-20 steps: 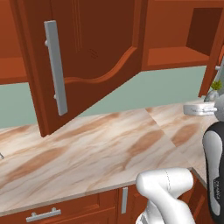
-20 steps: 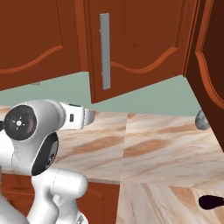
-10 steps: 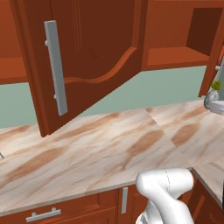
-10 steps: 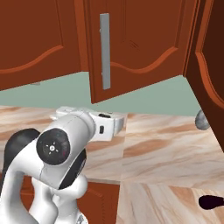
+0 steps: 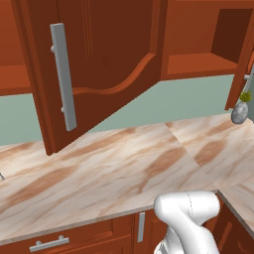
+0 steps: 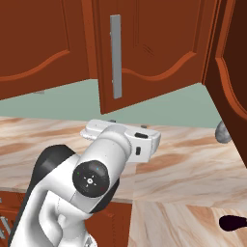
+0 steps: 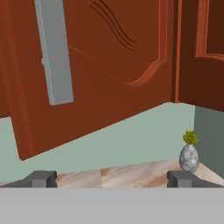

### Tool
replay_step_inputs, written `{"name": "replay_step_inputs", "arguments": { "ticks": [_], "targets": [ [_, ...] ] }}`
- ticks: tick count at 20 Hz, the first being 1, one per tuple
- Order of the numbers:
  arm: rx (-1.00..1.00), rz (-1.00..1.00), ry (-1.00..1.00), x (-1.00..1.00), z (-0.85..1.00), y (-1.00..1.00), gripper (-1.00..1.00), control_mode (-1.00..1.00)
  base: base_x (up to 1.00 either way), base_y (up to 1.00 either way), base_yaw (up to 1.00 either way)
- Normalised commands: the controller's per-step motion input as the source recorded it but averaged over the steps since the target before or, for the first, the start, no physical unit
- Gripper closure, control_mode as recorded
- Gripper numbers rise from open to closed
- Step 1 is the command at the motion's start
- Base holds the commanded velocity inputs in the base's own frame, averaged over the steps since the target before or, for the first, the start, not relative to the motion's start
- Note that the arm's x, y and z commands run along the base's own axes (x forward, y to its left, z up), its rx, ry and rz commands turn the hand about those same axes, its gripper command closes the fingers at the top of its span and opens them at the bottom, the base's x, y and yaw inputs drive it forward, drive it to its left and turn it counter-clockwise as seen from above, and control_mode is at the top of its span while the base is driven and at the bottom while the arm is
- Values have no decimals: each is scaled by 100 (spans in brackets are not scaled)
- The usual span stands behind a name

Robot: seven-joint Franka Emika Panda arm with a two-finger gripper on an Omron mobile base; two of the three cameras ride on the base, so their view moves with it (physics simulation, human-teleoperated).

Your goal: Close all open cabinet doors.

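Cabinet door, main: the tall reddish-brown wooden cabinet door [image 5: 99, 64] with a raised arch-edged panel stood swung open over the marbled beige-and-brown stone countertop [image 5: 114, 173], its lower edge above the counter surface.
Door handle: a long vertical flat grey metal bar handle [image 5: 63, 77] was fixed near the door's free edge.
Second door: at the far right of the left base view, the edge of another open reddish-brown door [image 5: 242, 64] stood beside an exposed cabinet shelf opening [image 5: 198, 62].
Right base view: the same open door [image 6: 144, 48] and its handle [image 6: 116, 55] appeared from the other side; a further reddish-brown door panel [image 6: 234, 82] stood at the right edge, close to the camera.
Gripper: the two-finger gripper [image 7: 111, 178] had its jaws spread fully apart and held nothing; each dark fingertip [image 7: 41, 178] sat near one lower corner of the hand view.
Hand view: the open door [image 7: 100, 74] and its handle [image 7: 54, 50] lay ahead of the fingers, well apart from them.
Arm: the white arm's wrist [image 6: 123, 140] extended over the countertop [image 6: 183, 154] in the right base view; the left base view showed a white arm segment [image 5: 188, 218] at the counter's front edge.
Vase: a small grey speckled egg-shaped vase with a yellow-green sprig [image 7: 189, 155] stood on the counter near the pale green backsplash [image 7: 131, 144]; the left base view placed it [image 5: 239, 111] at the right edge.
Drawer front: the left base view alone showed a low drawer with a short horizontal grey handle [image 5: 48, 243] under the counter.
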Motion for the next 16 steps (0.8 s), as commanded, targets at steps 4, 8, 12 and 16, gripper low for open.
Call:
{"name": "replay_step_inputs", "arguments": {
  "ticks": [4,8,12,16],
  "targets": [
    [0,0,-2,14,17,-21,-100,-100,0,0,0],
    [0,0,-6,19,14,-4,-100,-100,0,0,0],
    [0,0,-8,42,0,0,-100,-100,0,0,0],
    [0,0,-8,43,0,0,-100,-100,0,0,0]
  ]
}}
